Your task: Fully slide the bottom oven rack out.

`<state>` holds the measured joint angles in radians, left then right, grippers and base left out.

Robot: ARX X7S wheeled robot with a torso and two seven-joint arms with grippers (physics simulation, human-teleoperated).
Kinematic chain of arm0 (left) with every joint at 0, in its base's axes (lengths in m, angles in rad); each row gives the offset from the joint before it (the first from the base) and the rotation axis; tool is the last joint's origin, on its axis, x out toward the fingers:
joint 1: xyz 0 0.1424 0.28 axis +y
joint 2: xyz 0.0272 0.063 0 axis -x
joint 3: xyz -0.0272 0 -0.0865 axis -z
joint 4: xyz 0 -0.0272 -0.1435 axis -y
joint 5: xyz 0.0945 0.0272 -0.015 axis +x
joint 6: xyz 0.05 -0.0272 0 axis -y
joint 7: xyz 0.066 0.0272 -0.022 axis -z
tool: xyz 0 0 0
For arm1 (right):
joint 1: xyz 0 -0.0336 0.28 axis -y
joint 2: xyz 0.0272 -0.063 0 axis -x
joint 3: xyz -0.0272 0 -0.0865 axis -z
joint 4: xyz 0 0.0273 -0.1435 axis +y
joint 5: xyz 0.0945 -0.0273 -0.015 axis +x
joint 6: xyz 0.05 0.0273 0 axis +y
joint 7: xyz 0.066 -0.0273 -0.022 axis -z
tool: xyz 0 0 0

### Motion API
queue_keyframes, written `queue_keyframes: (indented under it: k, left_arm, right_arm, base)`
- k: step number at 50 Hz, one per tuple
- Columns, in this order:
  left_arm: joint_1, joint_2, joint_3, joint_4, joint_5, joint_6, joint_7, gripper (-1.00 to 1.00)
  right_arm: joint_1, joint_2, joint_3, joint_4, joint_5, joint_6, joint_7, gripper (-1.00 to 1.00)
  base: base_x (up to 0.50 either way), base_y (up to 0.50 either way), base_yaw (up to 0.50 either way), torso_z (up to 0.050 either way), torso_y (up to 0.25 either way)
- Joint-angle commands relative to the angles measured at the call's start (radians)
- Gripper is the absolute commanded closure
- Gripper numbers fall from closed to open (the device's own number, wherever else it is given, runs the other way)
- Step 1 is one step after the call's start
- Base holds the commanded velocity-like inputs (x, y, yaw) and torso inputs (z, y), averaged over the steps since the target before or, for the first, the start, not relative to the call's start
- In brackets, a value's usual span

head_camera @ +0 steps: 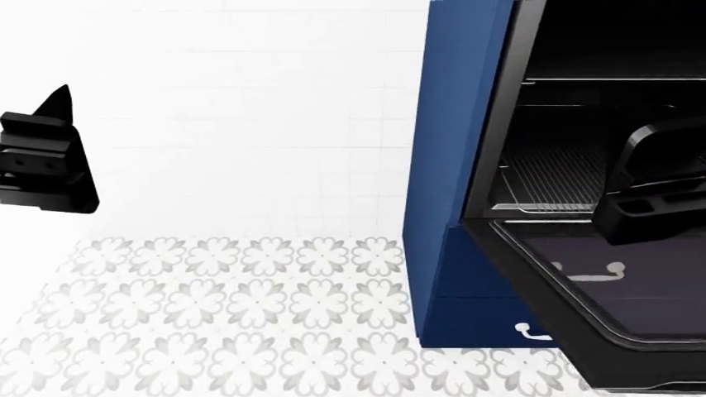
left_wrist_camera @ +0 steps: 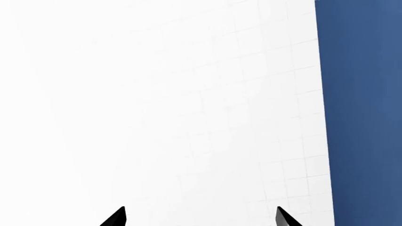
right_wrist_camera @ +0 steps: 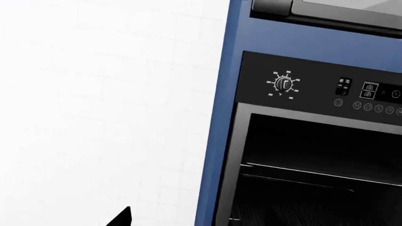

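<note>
The oven [head_camera: 518, 107] stands at the right in dark blue cabinetry, its black-framed glass door [head_camera: 574, 322] hanging open and down. The bottom oven rack [head_camera: 546, 178], a silver wire shelf, lies inside the black cavity with its front edge near the door hinge. My right gripper [head_camera: 653, 186] hovers in front of the cavity, just right of and above the rack's front. In the right wrist view only one fingertip [right_wrist_camera: 122, 218] shows, set far to the side, so the jaws stand open. My left gripper [left_wrist_camera: 201, 217] is open and empty, facing the white wall; it also shows in the head view [head_camera: 45, 157].
The other wire shelf shows as a thin silver line [head_camera: 612, 80] higher in the cavity. The oven's control panel with a knob [right_wrist_camera: 284, 84] sits above the cavity. Blue drawers with a white handle [head_camera: 535, 332] lie below the door. A patterned floor [head_camera: 221, 322] spreads to the left.
</note>
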<state>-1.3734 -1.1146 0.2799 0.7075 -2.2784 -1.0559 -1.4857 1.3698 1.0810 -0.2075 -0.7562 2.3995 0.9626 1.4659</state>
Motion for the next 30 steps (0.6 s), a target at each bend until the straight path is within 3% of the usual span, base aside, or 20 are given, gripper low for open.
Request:
queue_keyframes:
  k: [1,11,16,30]
  left_arm:
    - [-0.04,-0.018,0.023,-0.013,-0.053,0.026,0.013,-1.0]
    - [-0.127,-0.008,0.136,-0.039,-0.04,-0.005,-0.061,-1.0]
    - [-0.236,-0.026,0.265,-0.041,-0.05,0.025,-0.073,-1.0]
    - [-0.234,-0.048,0.294,-0.036,-0.031,0.071,-0.009,-1.0]
  right_arm:
    - [-0.027,0.053,0.018,0.012,-0.007,-0.01,-0.036,-1.0]
    - [-0.122,0.074,0.079,0.002,-0.049,-0.019,-0.084,-1.0]
    - [-0.144,0.073,0.087,0.005,-0.065,-0.019,-0.097,-1.0]
    - [-0.174,0.091,0.105,-0.006,-0.067,-0.036,-0.103,-1.0]
  base:
    - [0.0,-0.5,0.0,0.0,0.0]
    - [0.0,-0.5,0.0,0.0,0.0]
    - [0.0,-0.5,0.0,0.0,0.0]
    - [0.0,-0.5,0.0,0.0,0.0]
